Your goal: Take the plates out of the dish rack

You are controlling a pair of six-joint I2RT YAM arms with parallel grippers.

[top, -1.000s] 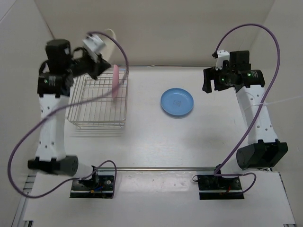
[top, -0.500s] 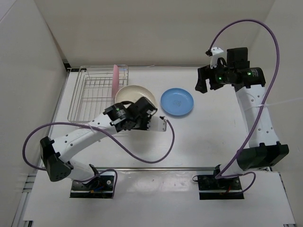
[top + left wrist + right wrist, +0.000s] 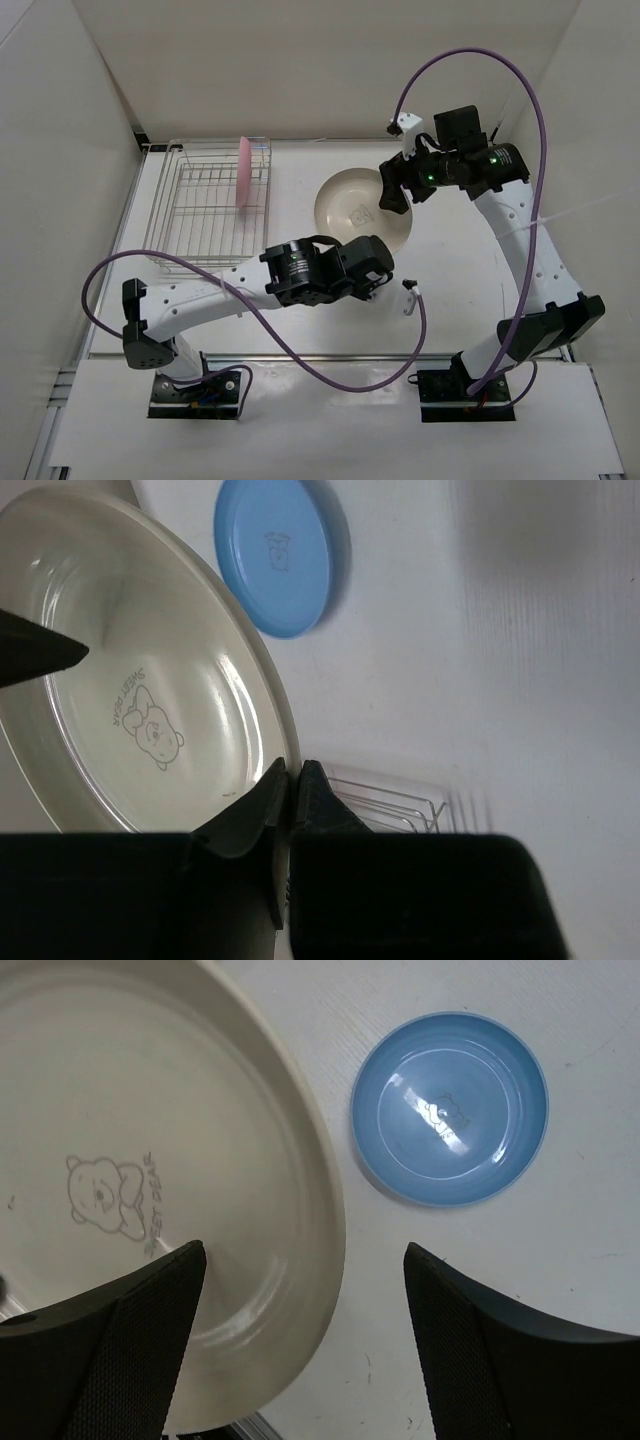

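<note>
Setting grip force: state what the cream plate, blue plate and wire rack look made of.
Round cream plate: glossy, soft highlights and a printed bear; glazed ceramic or melamine, cannot tell which. Round light blue plate: same gloss, bright reflections, same print; equally open. Rectangular silver wire dish rack: thin bright wires, likely plated or stainless steel.

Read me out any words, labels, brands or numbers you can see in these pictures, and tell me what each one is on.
"SWEET BEAR": printed beside a bear drawing on the inside of the cream plate.
Light blue plate: a small bear mark at its centre; any lettering there is too small to read.
Pink plate and dish rack: no text can be made out.
</note>
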